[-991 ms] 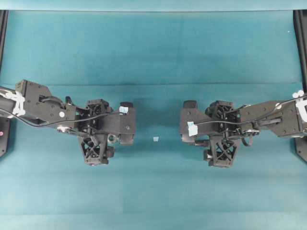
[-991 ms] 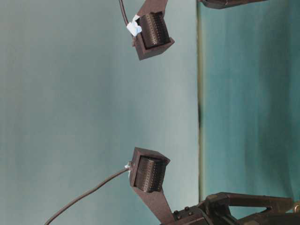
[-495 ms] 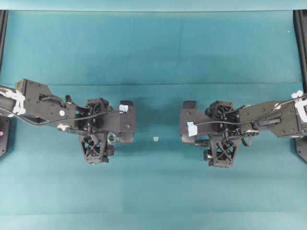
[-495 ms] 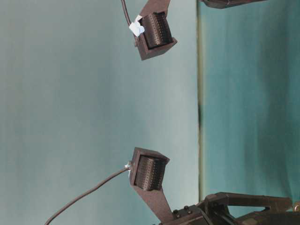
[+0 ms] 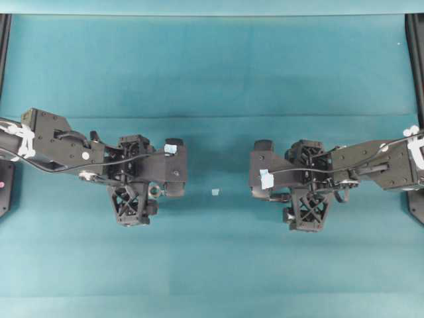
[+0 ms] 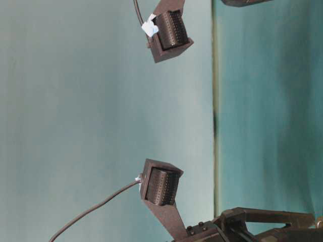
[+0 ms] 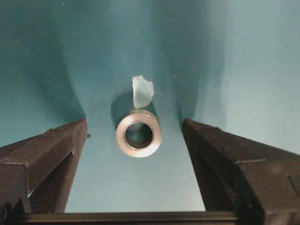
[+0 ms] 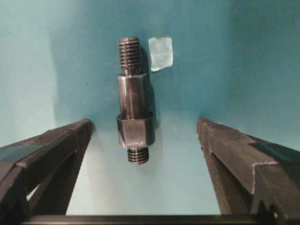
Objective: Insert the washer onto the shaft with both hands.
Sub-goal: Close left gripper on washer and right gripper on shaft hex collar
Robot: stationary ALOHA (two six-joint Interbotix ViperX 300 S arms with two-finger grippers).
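Observation:
In the left wrist view the washer (image 7: 138,133), a thick grey ring, lies flat on the teal cloth with its hole facing up. It sits between the wide-apart fingers of my left gripper (image 7: 135,121), touching neither. In the right wrist view the shaft (image 8: 133,103), dark and stepped with threaded ends, lies on the cloth. It sits between the spread fingers of my right gripper (image 8: 145,120), clear of both. From overhead the left gripper (image 5: 175,168) and right gripper (image 5: 260,169) face each other, and their bodies partly hide both parts.
A pale blue tape scrap (image 7: 142,91) lies just beyond the washer, and a tape square (image 8: 161,53) lies beside the shaft's far end. Another small tape square (image 5: 215,192) sits between the grippers. Black frame posts (image 5: 416,40) stand at the table's sides.
The right gripper has drifted slightly to the right. In the table-level view the upper wrist camera has slid a little to the right. The left gripper has barely moved.

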